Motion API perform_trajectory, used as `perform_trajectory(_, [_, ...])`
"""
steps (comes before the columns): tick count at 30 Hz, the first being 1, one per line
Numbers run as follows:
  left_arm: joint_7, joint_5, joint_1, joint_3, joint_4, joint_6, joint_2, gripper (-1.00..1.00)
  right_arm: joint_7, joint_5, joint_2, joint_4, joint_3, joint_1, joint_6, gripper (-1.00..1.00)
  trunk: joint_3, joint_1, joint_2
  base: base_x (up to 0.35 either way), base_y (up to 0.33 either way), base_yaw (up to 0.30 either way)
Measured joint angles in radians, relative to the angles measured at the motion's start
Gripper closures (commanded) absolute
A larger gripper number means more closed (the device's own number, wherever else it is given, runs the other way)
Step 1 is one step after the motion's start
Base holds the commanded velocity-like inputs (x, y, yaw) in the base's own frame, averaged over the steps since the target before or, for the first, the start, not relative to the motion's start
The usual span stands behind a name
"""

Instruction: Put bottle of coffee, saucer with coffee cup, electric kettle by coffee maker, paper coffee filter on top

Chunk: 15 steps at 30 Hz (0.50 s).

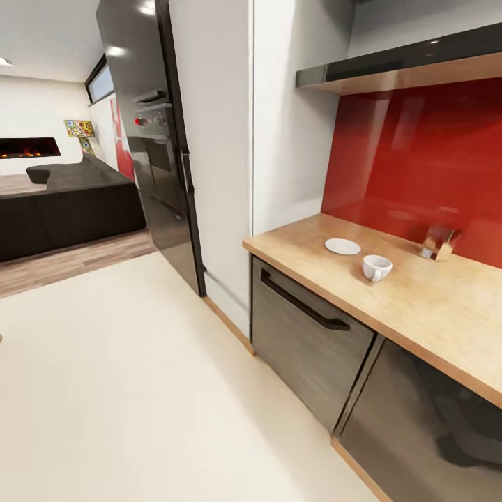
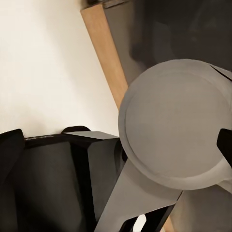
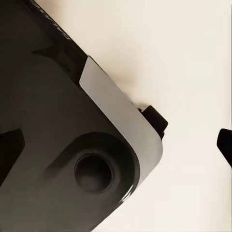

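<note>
In the head view the light wood countertop runs along the right, over grey cabinet fronts. A small white saucer lies near its left end. The white coffee cup stands on the wood just right of the saucer and apart from it. My left gripper is open, its dark fingertips at the picture's edges over my own grey and black body parts. My right gripper is open too, fingertips spread above my dark base and the cream floor.
A black wall shelf with a wood underside hangs above the red backsplash. A small clear-and-wood object stands at the counter's back. A tall white panel and black oven column stand left of the counter; cream floor lies open.
</note>
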Motion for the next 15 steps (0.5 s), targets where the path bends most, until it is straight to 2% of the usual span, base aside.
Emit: perform_trajectory(15, [0.000,0.000,0.000,0.000,0.000,0.000,0.000,-1.00,0.000,0.000,0.000,0.000,0.002,0.000,0.000,-1.00,0.000,0.000,0.000,0.280,0.224,0.000])
